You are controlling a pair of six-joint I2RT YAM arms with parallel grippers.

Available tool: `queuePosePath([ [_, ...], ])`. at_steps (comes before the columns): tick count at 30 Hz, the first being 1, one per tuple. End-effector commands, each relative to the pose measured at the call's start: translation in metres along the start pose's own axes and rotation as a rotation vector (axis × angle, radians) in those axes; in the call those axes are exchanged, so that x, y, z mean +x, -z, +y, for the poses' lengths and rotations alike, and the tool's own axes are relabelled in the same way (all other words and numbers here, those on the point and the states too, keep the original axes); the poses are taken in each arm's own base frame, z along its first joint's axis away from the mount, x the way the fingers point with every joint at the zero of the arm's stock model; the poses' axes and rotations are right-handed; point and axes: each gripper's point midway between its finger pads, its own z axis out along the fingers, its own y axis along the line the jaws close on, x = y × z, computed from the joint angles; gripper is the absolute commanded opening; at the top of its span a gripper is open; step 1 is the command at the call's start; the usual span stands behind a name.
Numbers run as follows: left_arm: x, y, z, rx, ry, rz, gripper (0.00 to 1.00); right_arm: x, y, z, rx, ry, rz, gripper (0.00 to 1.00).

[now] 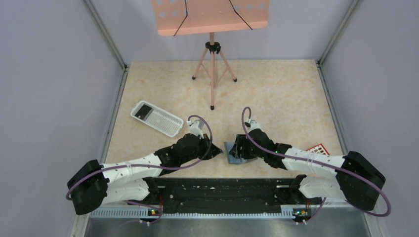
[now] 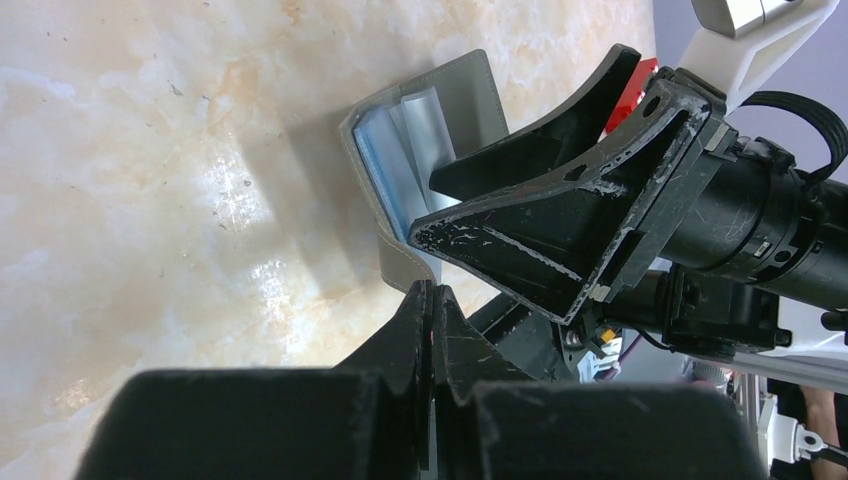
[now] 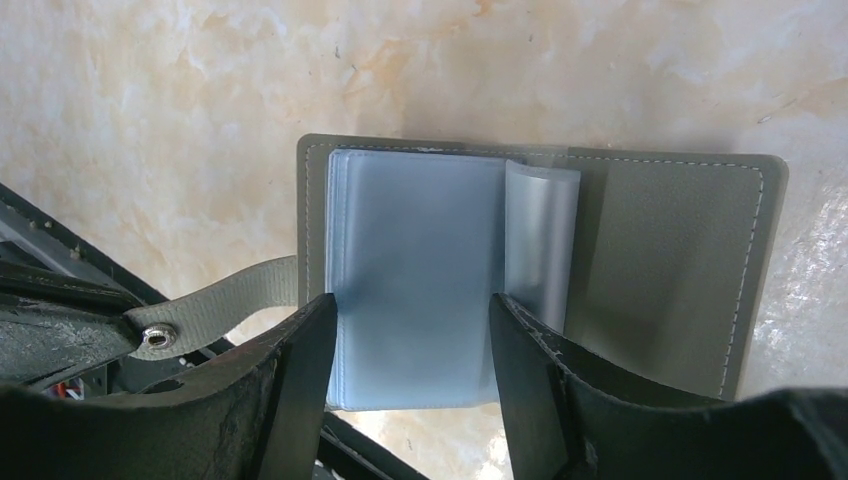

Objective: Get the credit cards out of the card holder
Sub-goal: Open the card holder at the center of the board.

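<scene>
The card holder [image 3: 670, 260] lies open on the table, grey outside with bluish clear sleeves [image 3: 415, 260] inside. It also shows in the top view [image 1: 232, 157] and the left wrist view [image 2: 465, 95]. No card shows in the sleeves. My right gripper [image 3: 410, 300] is open just above it, its fingers astride the sleeves; in the top view it is [image 1: 240, 148]. My left gripper [image 2: 432, 292] is shut, its tips pinching the end of the holder's grey strap [image 3: 230, 300]; in the top view it is [image 1: 216, 148]. A red card [image 1: 317, 148] lies on the table beside the right arm.
A white ribbed tray [image 1: 165, 123] at the left holds a dark card [image 1: 144, 111]. A tripod stand [image 1: 212, 64] with a peach board stands at the back centre. Grey walls enclose the table on three sides.
</scene>
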Motion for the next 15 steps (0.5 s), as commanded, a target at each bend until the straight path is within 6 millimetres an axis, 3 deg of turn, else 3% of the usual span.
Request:
queuePosePath([
  [1,-0.014,0.001,-0.016,0.04,-0.019,-0.045,0.0,0.0,-0.003,-0.005,0.022,0.024,-0.004,0.58],
  [7,-0.016,0.003,-0.014,0.03,-0.021,-0.054,0.0,0.005,0.0,-0.034,0.159,0.056,0.002,0.53],
  [15,-0.016,0.002,-0.009,0.007,-0.02,-0.059,0.0,-0.002,0.014,-0.053,0.25,0.072,-0.041,0.5],
])
